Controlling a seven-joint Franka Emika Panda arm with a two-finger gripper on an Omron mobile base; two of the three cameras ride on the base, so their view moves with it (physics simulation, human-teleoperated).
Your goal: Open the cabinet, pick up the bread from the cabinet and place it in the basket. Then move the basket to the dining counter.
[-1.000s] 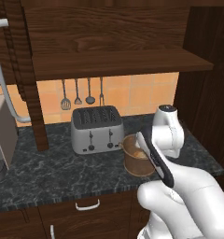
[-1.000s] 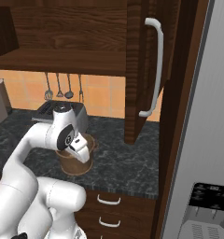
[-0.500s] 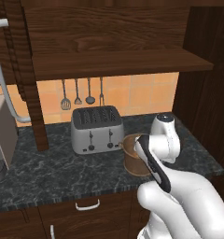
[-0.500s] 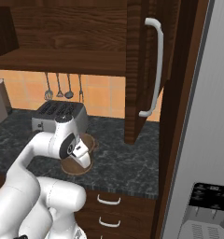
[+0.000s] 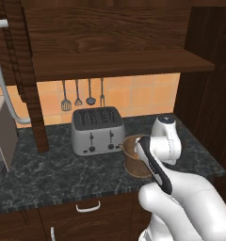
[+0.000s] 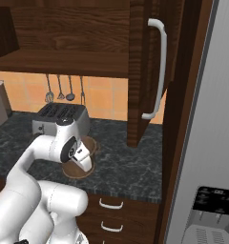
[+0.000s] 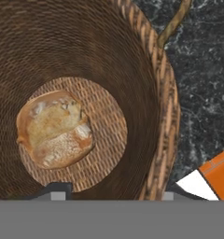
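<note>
- Far left of the left base view: the open door of the cabinet (image 5: 18,70) hangs in the upper left, its pale bar handle curving down the edge; the shelf behind it looks bare from here.
- Left of centre in that view: a silver toaster (image 5: 97,130) stands on the black speckled bench (image 5: 49,174), with utensils hanging on the orange tiled wall above it.
- Centre: the basket (image 5: 133,157) sits on the bench just right of the toaster, and my wrist is bent over its right side.
- In the hand view, the bread (image 7: 54,129) lies loose on the woven floor of the basket, at centre left, so I judge the placing step done.
- Lower middle of the hand view: my gripper (image 7: 111,196) shows two dark tips, one inside the basket wall, one outside it, straddling the rim at the lower right. The jaws look wide open; they have not pinched the wall yet.
- Step in hand, as I judge it: taking hold of the basket by its rim for the carry to the dining counter.
- Next move calls for a firm pinch on the wall, then a level lift so the bread stays put, clearing the toaster.
- Right of the right base view: the other cabinet door stands open beside a tall grey fridge (image 6: 207,143).
</note>
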